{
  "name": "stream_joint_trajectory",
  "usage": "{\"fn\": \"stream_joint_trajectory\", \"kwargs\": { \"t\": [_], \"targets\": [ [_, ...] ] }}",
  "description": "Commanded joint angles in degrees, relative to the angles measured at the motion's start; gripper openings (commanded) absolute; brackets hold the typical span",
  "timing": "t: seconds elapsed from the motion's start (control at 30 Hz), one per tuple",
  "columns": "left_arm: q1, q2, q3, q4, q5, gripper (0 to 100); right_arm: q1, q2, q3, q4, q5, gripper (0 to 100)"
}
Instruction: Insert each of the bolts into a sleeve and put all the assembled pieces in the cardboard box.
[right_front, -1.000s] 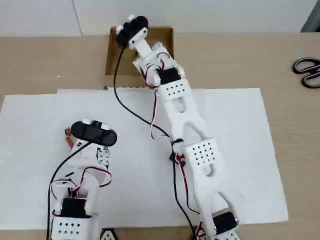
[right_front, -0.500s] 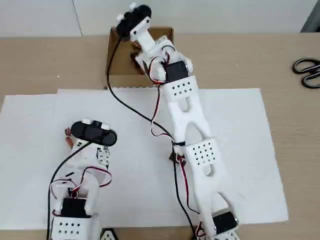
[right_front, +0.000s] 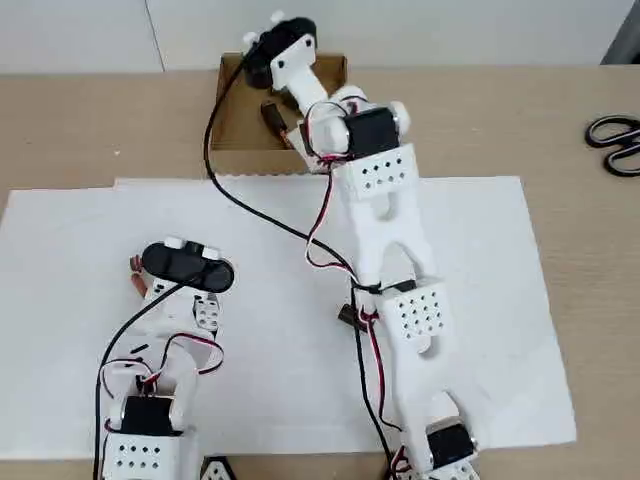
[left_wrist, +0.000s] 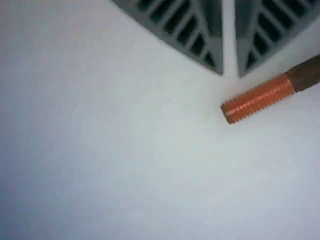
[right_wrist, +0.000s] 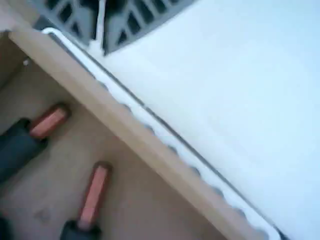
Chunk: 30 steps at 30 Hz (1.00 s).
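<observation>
An orange threaded bolt (left_wrist: 255, 100) lies on the white paper (left_wrist: 125, 165), its far end a bare brown shank. My left gripper (left_wrist: 230, 70) hovers just beside the bolt's threaded tip, shut and holding nothing. The left arm (right_front: 165, 300) sits at the paper's lower left. My right arm (right_front: 375, 200) stretches to the cardboard box (right_front: 230, 120) at the back. Its gripper (right_wrist: 100, 37) is shut and empty, over the box's near wall (right_wrist: 130, 135). Inside the box lie two assembled pieces, one orange bolt (right_wrist: 47, 121) and another (right_wrist: 94, 192), each in a dark sleeve.
The large white paper (right_front: 480, 250) covers the middle of the wooden table. Black scissors (right_front: 615, 140) lie at the far right edge. A black cable (right_front: 225, 185) trails from the right arm's wrist across the paper.
The right arm's wrist has swung to the right. The left arm has kept still.
</observation>
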<state>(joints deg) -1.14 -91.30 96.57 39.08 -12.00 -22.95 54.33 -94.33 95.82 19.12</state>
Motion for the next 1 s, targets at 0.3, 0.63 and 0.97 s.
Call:
{"fn": "stream_joint_trajectory", "kwargs": {
  "t": [0.3,0.63,0.97],
  "targets": [
    [-2.5,-0.6,-0.3,-1.8,2.9,1,3.5,-25.6,26.5,1.5,-3.0,0.7],
    [-6.7,-0.5,-0.1,-3.7,7.8,1,3.0,-51.3,65.9,1.2,-6.2,0.8],
    [-9.4,-0.5,-0.1,-3.8,10.1,1,2.1,-63.3,90.8,1.2,-2.9,0.8]
  ]
}}
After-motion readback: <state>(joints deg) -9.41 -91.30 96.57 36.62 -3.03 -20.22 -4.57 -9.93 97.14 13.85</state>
